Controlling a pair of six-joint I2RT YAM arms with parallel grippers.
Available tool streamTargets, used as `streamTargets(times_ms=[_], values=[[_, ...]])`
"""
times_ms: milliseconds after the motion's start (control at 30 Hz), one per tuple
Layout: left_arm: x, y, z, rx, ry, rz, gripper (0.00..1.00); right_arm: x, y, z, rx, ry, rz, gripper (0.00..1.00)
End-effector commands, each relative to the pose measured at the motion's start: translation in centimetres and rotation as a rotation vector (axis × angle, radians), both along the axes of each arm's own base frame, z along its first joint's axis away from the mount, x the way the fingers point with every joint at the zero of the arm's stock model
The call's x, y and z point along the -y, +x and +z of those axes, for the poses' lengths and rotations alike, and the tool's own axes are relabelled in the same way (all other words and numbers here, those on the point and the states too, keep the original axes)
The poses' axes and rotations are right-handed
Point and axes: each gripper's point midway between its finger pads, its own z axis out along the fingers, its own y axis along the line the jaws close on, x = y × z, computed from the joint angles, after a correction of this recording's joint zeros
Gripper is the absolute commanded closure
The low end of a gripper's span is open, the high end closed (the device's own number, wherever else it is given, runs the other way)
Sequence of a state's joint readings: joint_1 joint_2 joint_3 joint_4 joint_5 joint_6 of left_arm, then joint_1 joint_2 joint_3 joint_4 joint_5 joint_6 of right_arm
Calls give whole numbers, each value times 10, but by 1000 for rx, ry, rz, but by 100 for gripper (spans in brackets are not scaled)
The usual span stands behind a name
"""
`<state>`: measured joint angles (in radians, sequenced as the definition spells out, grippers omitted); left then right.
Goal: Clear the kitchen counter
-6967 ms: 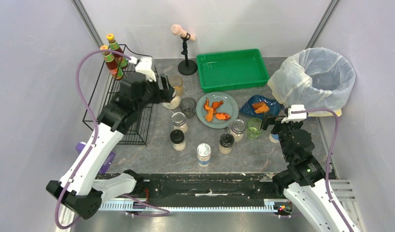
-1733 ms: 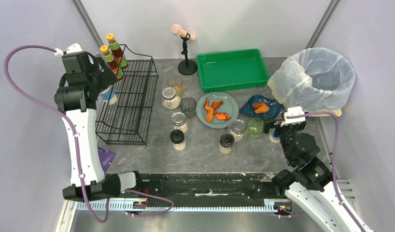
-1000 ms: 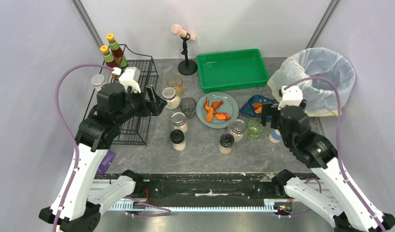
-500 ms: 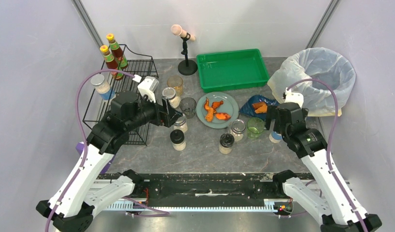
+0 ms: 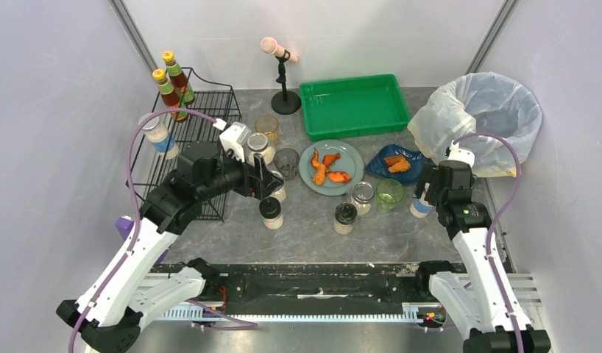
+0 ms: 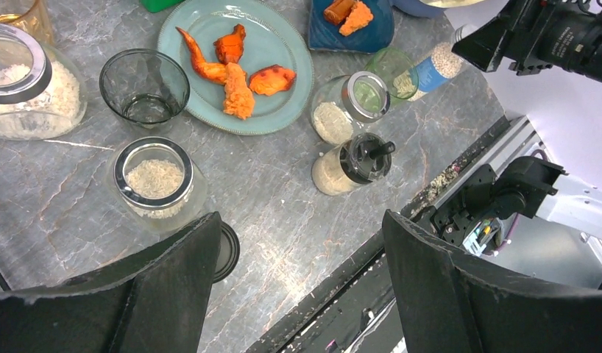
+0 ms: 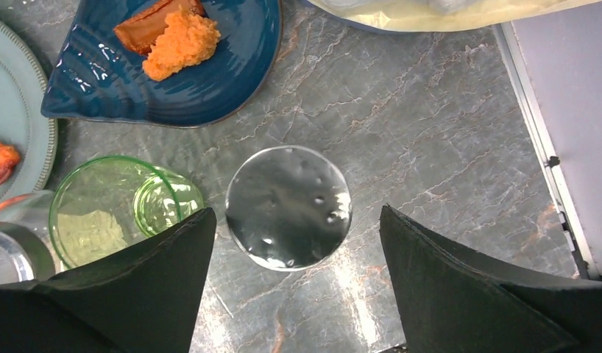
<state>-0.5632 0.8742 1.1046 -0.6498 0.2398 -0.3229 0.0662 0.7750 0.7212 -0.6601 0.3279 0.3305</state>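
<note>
Clutter sits all over the kitchen counter (image 5: 313, 235) from overhead: the dark stone surface runs from the black rail by the arm bases back to the green tray (image 5: 357, 110), with the black wire rack (image 5: 202, 140) along its left side. My left gripper (image 5: 267, 182) hangs above the jars beside the rack. My right gripper (image 5: 425, 185) is over the blue-labelled jar (image 5: 418, 209), near the bagged bin (image 5: 482, 118).

On the left wrist camera, the left gripper (image 6: 299, 220) is spread wide with only bare counter between its fingers. A clear-lidded jar of rice (image 6: 154, 180) stands just ahead of the left finger (image 6: 173, 294), and a black lid (image 6: 224, 252) peeks out from behind that finger. Farther off are a smoky glass tumbler (image 6: 143, 88), a teal plate (image 6: 280, 103) of orange food, a silver-lidded jar (image 6: 349, 107) and a black-capped jar (image 6: 349, 165).

On the right wrist camera, the right gripper (image 7: 296, 220) is also spread, its fingers flanking the jar's silver lid (image 7: 288, 207) with a gap on each side. I cannot tell how high they are above it. A green glass (image 7: 114, 209) stands just left of the lid, and a blue dish (image 7: 210, 81) with orange food lies beyond.
</note>
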Motion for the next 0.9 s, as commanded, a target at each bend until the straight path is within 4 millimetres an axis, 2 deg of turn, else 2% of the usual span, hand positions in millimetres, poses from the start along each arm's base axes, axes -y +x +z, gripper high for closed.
streamTargets(times_ms=[0, 167, 300, 400, 633, 833, 867], values=[[3, -5, 10, 83, -3, -54, 14, -9, 22, 5, 81, 52, 89, 18], [3, -6, 7, 82, 3, -64, 14, -1, 22, -1, 79, 50, 83, 25], [6, -8, 10, 105, 3, -90, 14, 3, 19, -8, 57, 39, 89, 37], [13, -10, 15, 116, -14, -124, 14, 4, 18, -2, 59, 26, 101, 47], [42, -20, 24, 165, -40, -240, 14, -8, 20, 45, 122, 8, 207, 60], [67, -22, 36, 203, -49, -304, 14, -23, 23, 98, 197, -15, 308, 64], [70, -21, 37, 202, -47, -306, 14, -30, 24, 106, 211, -5, 345, 64]])
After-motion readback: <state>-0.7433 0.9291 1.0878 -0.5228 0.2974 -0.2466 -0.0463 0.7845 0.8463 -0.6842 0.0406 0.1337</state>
